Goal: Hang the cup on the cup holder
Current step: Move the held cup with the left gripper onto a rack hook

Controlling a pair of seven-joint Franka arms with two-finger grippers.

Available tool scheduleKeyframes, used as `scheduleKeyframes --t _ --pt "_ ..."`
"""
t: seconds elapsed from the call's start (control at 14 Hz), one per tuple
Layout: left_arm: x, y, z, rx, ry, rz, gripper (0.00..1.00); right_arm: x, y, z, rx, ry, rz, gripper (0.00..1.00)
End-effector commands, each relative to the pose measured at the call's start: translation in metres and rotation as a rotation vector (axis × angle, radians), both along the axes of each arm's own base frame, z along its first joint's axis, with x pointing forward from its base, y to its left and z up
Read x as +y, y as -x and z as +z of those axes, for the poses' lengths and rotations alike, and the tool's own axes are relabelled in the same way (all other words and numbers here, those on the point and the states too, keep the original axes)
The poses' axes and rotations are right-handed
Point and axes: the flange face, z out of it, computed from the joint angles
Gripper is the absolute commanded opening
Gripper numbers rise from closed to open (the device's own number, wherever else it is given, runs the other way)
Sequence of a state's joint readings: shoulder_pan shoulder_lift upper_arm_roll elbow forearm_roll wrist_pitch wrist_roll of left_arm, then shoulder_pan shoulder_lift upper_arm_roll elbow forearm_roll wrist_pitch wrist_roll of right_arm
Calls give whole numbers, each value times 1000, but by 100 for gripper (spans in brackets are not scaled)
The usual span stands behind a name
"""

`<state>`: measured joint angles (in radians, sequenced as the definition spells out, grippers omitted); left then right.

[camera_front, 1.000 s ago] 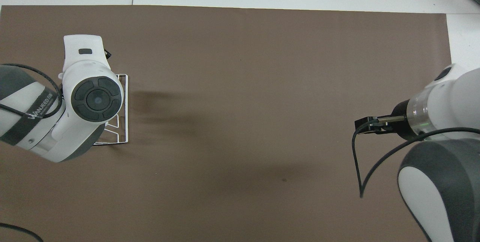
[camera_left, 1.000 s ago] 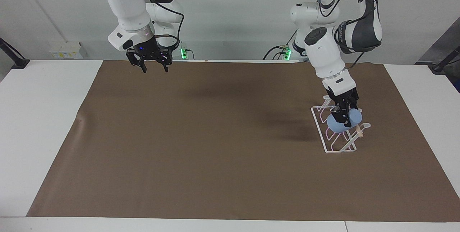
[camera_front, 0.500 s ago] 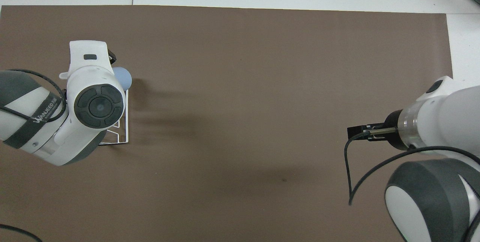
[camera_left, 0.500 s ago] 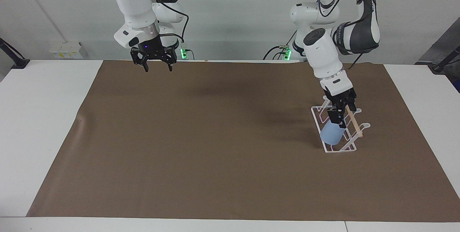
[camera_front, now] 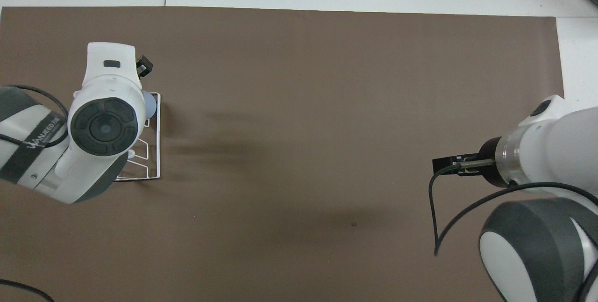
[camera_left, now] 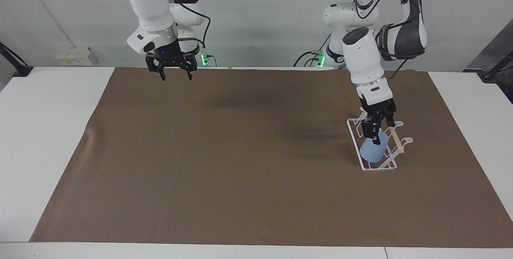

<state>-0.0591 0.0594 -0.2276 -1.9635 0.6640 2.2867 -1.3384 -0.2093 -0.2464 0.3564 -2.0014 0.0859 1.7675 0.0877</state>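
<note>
Release step, by the look of it. Left pincer [camera_left: 372,134] low over the cup holder [camera_left: 354,130], fingers spread, gripping nothing. Directly beneath its fingertips: the cup [camera_left: 370,152], light blue, tilted, mouth turned down, base toward the pincer, resting inside the wire frame against the prongs. One fingertip right at the cup's base end; touching or not, cannot tell. Wooden dowel [camera_left: 396,139] just beside the pincer, on the side toward the table's edge at the left arm's end.

From overhead, little to add: only a sliver of blue next to the arm's wrist, the rest of the cup covered by it.

Right pincer [camera_left: 175,75] well apart from all this, up in the air over the edge of the brown mat [camera_left: 240,179] at the right arm's end, fingers wide, empty, waiting.

Judging from how the cup lies: turned mouth-down over a prong, so probably hung already. Next move calls for a straight lift clear, without catching the cup or the dowel on the way up. Main risk: dragging the light cup out of the frame with that fingertip.

Writing: white capitals on the grey band [camera_front: 39,137] of the left arm, reading roughly "WANJEED", last characters unclear. No brand or label on cup, rack or mat.
</note>
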Motion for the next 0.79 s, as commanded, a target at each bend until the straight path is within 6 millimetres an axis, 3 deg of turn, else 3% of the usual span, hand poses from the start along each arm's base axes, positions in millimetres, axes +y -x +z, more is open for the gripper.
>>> scheduleKeyframes --t 0.0,0.36,0.71 --pt "-1 -15 16 93 62 -149 100 -3 5 0 -15 -18 13 95" --pt "7 -4 30 277 12 -361 100 -3 5 0 -14 -17 13 96" --pt "29 20 82 373 38 -532 100 -3 5 0 -14 -17 13 97"
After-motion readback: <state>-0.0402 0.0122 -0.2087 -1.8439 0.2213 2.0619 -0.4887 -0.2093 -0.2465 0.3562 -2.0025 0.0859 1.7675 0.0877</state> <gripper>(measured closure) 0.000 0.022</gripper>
